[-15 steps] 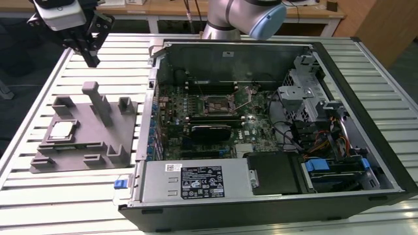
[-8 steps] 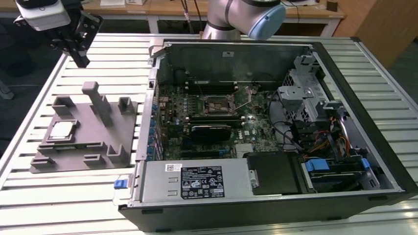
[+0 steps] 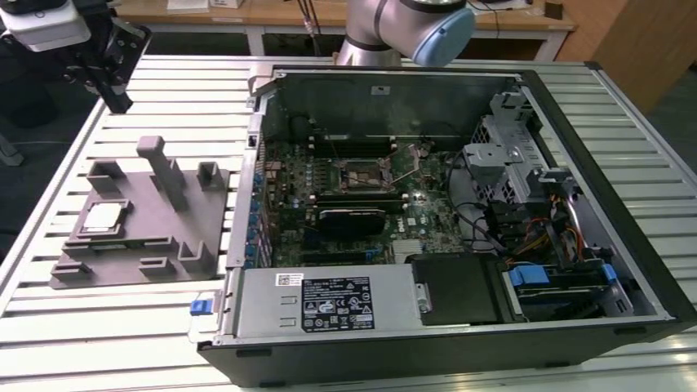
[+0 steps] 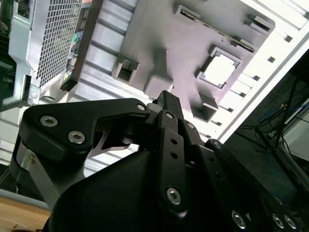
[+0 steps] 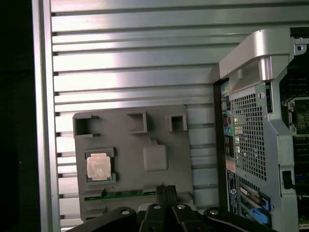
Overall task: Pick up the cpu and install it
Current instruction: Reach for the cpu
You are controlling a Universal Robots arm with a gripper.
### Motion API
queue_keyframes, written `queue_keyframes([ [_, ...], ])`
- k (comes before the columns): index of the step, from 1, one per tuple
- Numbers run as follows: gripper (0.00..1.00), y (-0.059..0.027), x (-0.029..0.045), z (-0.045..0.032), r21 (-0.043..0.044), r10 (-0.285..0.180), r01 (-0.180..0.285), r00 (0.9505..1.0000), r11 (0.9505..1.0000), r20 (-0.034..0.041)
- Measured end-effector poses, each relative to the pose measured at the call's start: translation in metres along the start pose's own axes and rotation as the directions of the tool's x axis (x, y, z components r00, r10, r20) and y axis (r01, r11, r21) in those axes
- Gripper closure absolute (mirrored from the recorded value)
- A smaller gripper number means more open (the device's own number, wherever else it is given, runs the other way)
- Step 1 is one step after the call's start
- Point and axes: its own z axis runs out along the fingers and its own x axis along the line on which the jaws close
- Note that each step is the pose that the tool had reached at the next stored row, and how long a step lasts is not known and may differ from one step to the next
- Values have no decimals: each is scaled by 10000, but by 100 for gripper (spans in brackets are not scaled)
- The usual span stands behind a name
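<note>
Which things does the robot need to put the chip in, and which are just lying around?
For the job: the cpu in the grey fixture, the gripper, the socket.
Just there: power supply, blue clip, cables.

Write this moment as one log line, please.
cpu: lying in grey fixture, not picked up | gripper: shut, empty, apart from it | computer case: open
</note>
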Motion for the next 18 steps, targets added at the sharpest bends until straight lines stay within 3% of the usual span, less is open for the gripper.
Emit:
queue_keyframes([
  [18, 89, -33, 423, 2, 0, -1, 1, 10000, 10000, -2],
])
